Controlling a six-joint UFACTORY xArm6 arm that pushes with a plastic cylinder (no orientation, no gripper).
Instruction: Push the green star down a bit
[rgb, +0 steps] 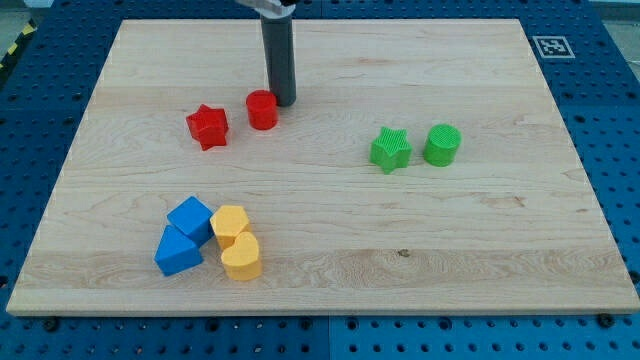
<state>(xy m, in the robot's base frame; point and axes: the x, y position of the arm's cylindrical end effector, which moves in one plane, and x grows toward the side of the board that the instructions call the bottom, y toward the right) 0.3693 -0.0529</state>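
The green star (390, 150) lies right of the board's middle, with a green cylinder (441, 144) just to its right. My tip (283, 102) is at the upper middle-left of the board, touching or nearly touching the upper right side of a red cylinder (262, 110). The tip is well to the left of the green star and slightly above it.
A red star (208, 126) lies left of the red cylinder. At the lower left sit two blue blocks (190, 218) (176, 252) and two yellow blocks (231, 224) (242, 257), bunched together. The wooden board (500, 260) rests on a blue perforated table.
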